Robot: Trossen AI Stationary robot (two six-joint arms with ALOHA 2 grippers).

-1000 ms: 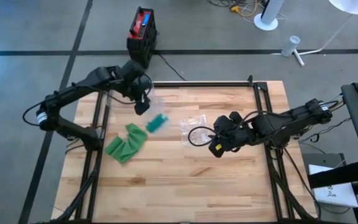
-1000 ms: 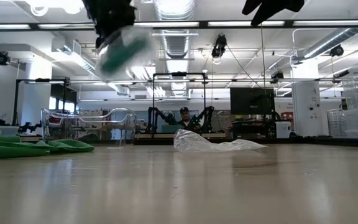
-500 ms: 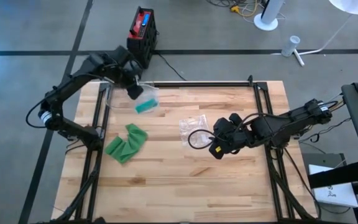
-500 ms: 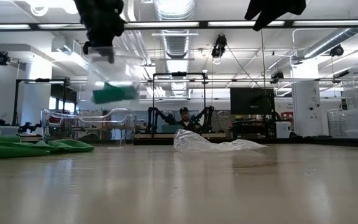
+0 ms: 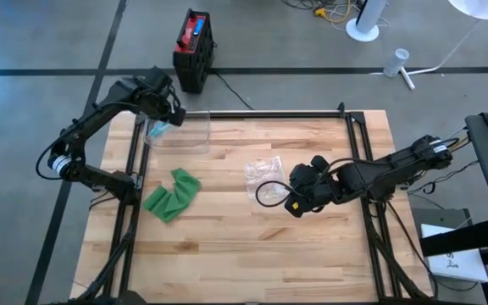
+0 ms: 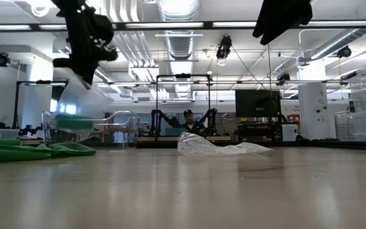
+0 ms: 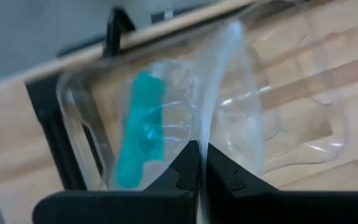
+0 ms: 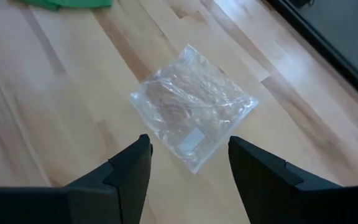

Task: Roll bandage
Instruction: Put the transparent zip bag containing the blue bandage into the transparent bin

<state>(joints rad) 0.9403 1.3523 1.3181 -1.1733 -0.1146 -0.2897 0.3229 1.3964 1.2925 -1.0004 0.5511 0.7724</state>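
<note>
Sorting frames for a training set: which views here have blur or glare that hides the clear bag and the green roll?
Low view: the clear bag under the left gripper is smeared, the green roll a soft streak; ceiling lights glare. Left wrist view: the bag and roll are blurred, with bright streaks on the plastic. Right wrist view: the crumpled wrapper is fairly sharp between the right gripper's open fingers. High view: even light.

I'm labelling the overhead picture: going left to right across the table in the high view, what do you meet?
Left gripper shut on the clear bag with a green roll, green bandage, crumpled clear wrapper, open right gripper.
</note>
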